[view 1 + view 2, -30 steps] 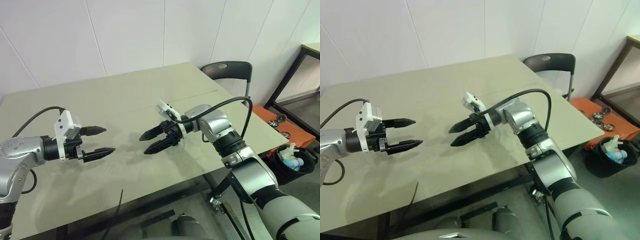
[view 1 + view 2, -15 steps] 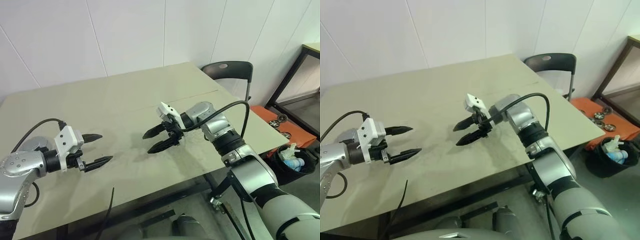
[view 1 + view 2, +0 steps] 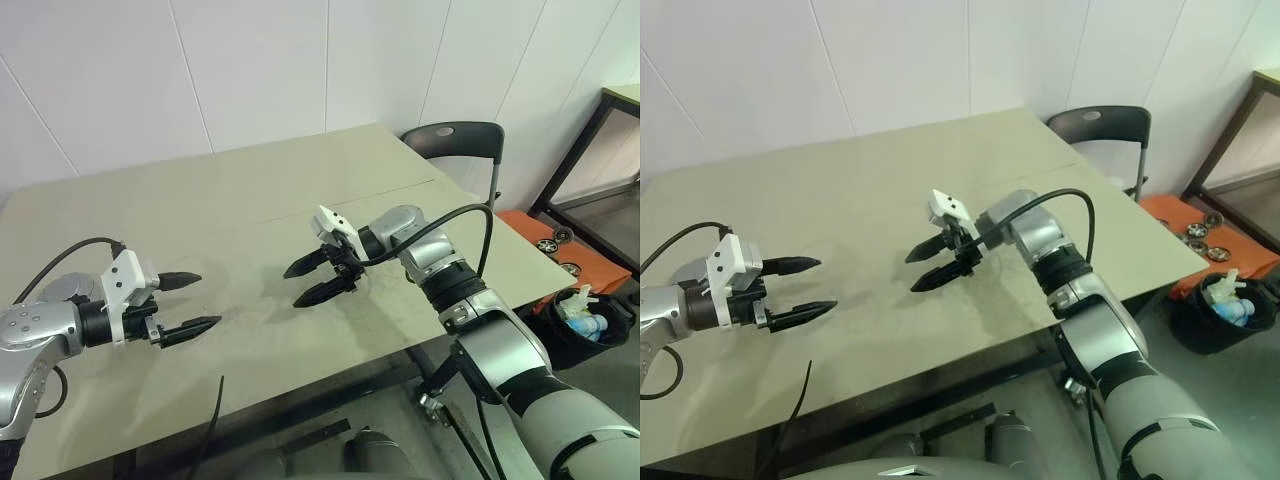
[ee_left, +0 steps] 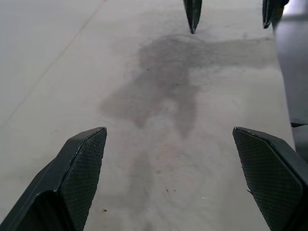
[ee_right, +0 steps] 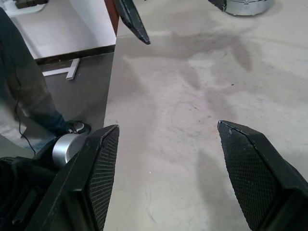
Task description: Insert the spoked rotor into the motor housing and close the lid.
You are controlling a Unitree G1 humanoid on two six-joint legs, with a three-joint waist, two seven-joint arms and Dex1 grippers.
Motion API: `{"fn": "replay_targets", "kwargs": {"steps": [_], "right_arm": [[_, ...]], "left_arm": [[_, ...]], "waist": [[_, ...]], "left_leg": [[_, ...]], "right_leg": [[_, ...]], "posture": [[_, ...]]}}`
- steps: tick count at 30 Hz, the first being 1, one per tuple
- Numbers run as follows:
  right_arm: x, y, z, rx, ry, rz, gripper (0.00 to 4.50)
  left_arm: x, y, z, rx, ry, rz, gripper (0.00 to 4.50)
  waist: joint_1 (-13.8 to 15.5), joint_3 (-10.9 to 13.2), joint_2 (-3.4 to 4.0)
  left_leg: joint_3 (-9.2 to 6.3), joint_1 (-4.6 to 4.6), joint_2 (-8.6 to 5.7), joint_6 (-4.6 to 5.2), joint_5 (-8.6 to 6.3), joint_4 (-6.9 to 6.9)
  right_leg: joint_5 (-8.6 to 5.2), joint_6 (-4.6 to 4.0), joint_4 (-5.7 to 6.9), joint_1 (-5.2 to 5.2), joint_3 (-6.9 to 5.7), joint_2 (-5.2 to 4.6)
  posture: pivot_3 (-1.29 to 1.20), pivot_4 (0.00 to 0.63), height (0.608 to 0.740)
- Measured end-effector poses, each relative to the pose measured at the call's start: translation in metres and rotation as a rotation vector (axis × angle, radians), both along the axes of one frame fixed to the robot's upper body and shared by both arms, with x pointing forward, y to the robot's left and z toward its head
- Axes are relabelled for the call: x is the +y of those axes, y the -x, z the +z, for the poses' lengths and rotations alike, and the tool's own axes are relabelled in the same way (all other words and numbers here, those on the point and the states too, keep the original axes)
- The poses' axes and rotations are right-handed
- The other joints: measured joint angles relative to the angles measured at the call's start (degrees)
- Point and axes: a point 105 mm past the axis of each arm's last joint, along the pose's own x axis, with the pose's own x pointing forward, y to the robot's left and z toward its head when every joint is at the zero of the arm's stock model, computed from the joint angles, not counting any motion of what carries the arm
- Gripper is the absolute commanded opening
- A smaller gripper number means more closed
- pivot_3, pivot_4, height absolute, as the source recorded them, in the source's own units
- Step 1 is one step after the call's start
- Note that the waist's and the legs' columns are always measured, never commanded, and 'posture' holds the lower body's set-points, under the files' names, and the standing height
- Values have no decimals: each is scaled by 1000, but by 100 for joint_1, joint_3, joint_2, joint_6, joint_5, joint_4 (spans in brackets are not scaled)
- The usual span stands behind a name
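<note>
So both arms are just hanging over the surface [image 3: 250, 190], pointed at each other across a bare patch in the middle. The left pincer [image 3: 195, 302] sits near the front left edge, the right pincer [image 3: 312, 279] around the middle. Both have their fingers spread wide apart and there's nothing between them. My read is that this is a ready pose: open and facing inward so either one can go for a part once there's something to grab.

Thing is, I can't spot the task parts anywhere on the surface. No spoked rotor, no motor housing, no lid. So by the look of it the job isn't started, and I honestly can't say where those pieces are.

Stuff that's hard to make out: over on the far right there's an orange tray [image 3: 560, 245] on the floor with a couple of small round wheel-like things in it, too small to identify. There's a dark chair [image 3: 455, 140] tucked at the right end, and a bin [image 3: 585, 325] with a bottle in it. In the right wrist view a person's leg [image 5: 26, 91] stands beside the surface, cut off above.
</note>
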Motion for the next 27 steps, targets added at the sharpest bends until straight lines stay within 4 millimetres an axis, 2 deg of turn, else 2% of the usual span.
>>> {"fn": "replay_targets", "kwargs": {"steps": [27], "right_arm": [[-10,1,-2,45,29,-34,3436]], "left_arm": [[3,-5,0,5,5,-2,4457]], "waist": [[0,0,0]], "left_leg": [[0,0,0,0,0,0]], "right_leg": [[0,0,0,0,0,0]], "posture": [[0,0,740]]}}
